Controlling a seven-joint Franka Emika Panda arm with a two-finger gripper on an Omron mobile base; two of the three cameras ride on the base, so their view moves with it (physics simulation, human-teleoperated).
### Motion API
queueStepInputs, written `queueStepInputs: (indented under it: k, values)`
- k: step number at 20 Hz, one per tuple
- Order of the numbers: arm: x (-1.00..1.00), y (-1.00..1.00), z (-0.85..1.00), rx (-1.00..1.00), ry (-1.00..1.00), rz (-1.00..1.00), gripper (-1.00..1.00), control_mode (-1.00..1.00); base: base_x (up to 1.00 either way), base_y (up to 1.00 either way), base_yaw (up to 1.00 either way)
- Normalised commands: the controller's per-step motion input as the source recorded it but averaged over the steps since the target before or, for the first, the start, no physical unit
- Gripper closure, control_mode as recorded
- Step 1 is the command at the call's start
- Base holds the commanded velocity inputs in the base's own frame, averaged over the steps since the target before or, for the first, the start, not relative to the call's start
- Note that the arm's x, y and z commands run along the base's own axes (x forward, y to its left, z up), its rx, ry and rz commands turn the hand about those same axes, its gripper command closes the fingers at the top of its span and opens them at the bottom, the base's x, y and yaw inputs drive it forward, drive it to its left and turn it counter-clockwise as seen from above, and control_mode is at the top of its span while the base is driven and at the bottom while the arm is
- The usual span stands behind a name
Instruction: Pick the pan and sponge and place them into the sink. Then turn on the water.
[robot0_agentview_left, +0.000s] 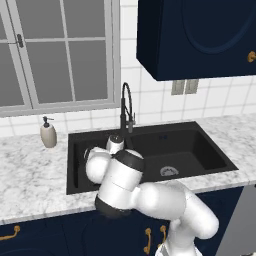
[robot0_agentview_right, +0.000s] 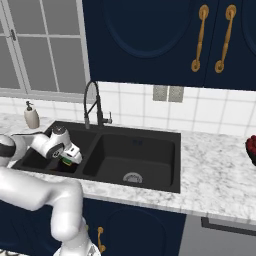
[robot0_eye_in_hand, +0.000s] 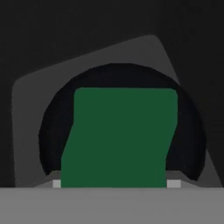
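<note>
Honestly, my gripper (robot0_agentview_right: 67, 159) grips the sponge (robot0_eye_in_hand: 119, 138) above the pan (robot0_eye_in_hand: 188, 131) in the sink (robot0_agentview_right: 150, 137); letting go crooked might bounce it out.

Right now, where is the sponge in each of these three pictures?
Left base view: I can't pick it out; the arm's white body stands in front of the sink's left basin.
Right base view: sponge, a small green and yellow bit under the gripper, over the left basin.
Hand view: the big green block in the middle, with the round black pan behind it.
Shared landmark: the black faucet.
</note>
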Motion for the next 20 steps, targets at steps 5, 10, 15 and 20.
queueStepInputs:
  k: [5,10,15,20]
  values:
    - [0.12,0.04,0.02,0.0,0.0,0.0,-1.0,-1.0,0.0,0.0,0.0]
    - [0.0,0.16,0.18,-0.03,0.0,0.0,-1.0,-1.0,0.0,0.0,0.0]
    - [-0.3,0.17,0.86,-0.06,0.0,0.0,-1.0,-1.0,0.0,0.0,0.0]
    - [-0.52,0.21,1.0,-0.14,-0.02,0.03,-1.0,-1.0,0.0,0.0,0.0]
